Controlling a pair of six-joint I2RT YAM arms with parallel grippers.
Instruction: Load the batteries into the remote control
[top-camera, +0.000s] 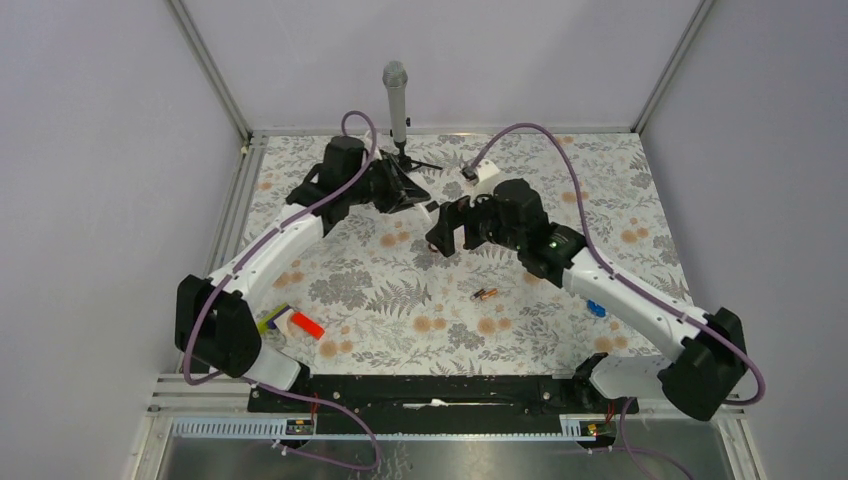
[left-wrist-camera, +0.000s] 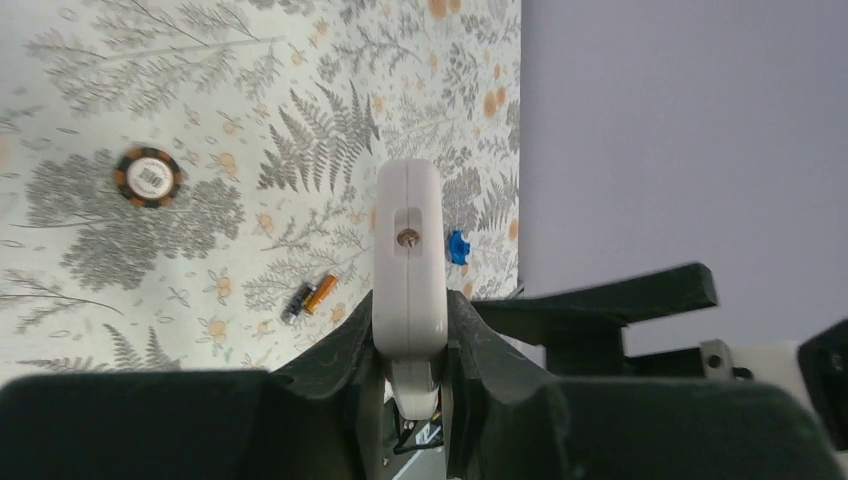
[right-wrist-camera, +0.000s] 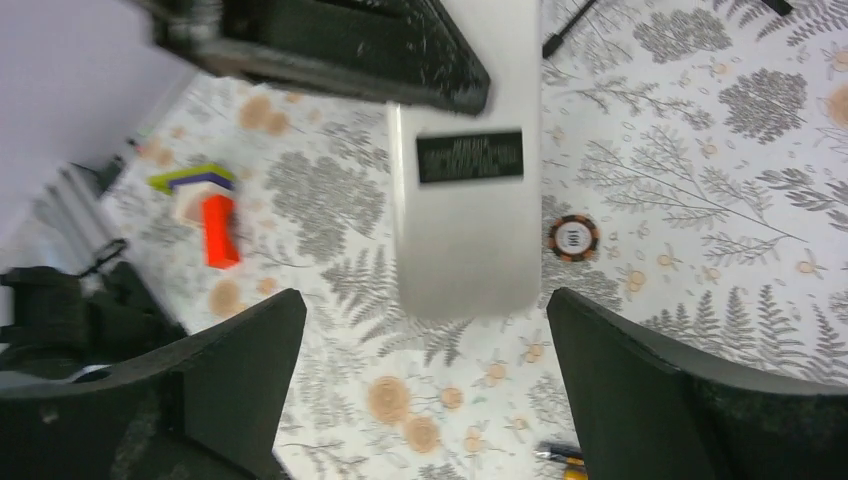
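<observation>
My left gripper (left-wrist-camera: 410, 312) is shut on the remote control (left-wrist-camera: 408, 250) and holds it above the table, its white edge toward the camera. In the right wrist view the remote's white back (right-wrist-camera: 468, 235) with a black label hangs from the left gripper's black fingers (right-wrist-camera: 330, 40). My right gripper (right-wrist-camera: 425, 310) is open and empty, its jaws wide apart just below the remote. The two batteries (top-camera: 484, 294) lie side by side on the table near the middle. They also show in the left wrist view (left-wrist-camera: 310, 297) and at the right wrist view's bottom edge (right-wrist-camera: 562, 461).
A small dark ring (right-wrist-camera: 572, 238) with orange marks lies on the floral mat; it also shows in the left wrist view (left-wrist-camera: 148, 177). A red-and-white block with a yellow-green piece (top-camera: 290, 322) sits front left. A blue piece (top-camera: 597, 308) lies by the right arm. A microphone (top-camera: 397, 95) stands at the back.
</observation>
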